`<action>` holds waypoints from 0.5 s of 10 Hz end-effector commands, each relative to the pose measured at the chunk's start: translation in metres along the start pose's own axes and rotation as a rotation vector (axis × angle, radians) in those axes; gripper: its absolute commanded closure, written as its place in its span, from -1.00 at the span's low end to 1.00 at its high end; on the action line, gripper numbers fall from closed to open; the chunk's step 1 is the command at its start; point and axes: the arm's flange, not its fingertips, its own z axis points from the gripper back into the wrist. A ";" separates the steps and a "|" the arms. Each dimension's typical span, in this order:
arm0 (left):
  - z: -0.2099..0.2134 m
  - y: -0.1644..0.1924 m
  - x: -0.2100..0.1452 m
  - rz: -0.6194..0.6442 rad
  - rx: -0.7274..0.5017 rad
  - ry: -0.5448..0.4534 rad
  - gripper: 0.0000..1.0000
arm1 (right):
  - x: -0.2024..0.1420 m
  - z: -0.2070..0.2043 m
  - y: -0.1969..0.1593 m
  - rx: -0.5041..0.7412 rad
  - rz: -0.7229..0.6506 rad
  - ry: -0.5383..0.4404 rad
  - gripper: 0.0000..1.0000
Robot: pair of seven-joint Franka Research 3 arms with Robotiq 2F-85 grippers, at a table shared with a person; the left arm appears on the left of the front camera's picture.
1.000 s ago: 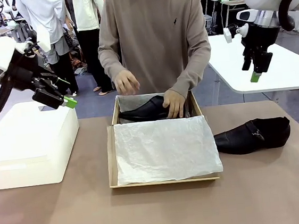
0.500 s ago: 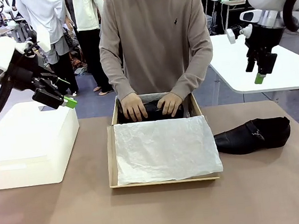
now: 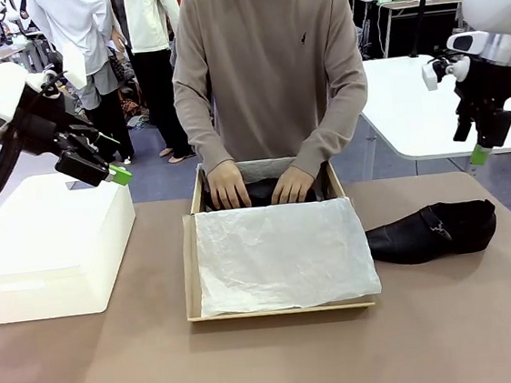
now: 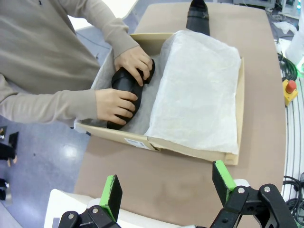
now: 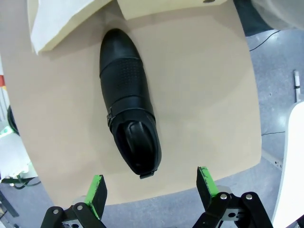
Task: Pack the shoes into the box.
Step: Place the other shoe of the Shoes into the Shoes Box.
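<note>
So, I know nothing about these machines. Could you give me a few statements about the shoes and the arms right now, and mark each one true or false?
1. The person's hands rest on the first shoe inside the box. True.
2. The right pincer grips the second shoe. False: that shoe lies on the table beside the box, and the pincer is open in the air, apart from it.
3. The left pincer is open and holds nothing. True.
4. The tissue paper covers the first shoe. False: it lies spread over the near part of the box, and the shoe is bare.
</note>
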 end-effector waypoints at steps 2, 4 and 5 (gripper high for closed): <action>0.000 0.002 -0.001 -0.012 -0.012 -0.018 -1.00 | -0.013 -0.023 0.014 -0.028 0.097 -0.058 -1.00; 0.000 0.002 -0.001 -0.012 -0.012 -0.018 -1.00 | -0.014 -0.034 0.013 -0.007 0.107 -0.047 -1.00; 0.000 0.002 -0.001 -0.012 -0.012 -0.018 -1.00 | -0.010 -0.037 0.012 0.005 0.107 -0.033 -1.00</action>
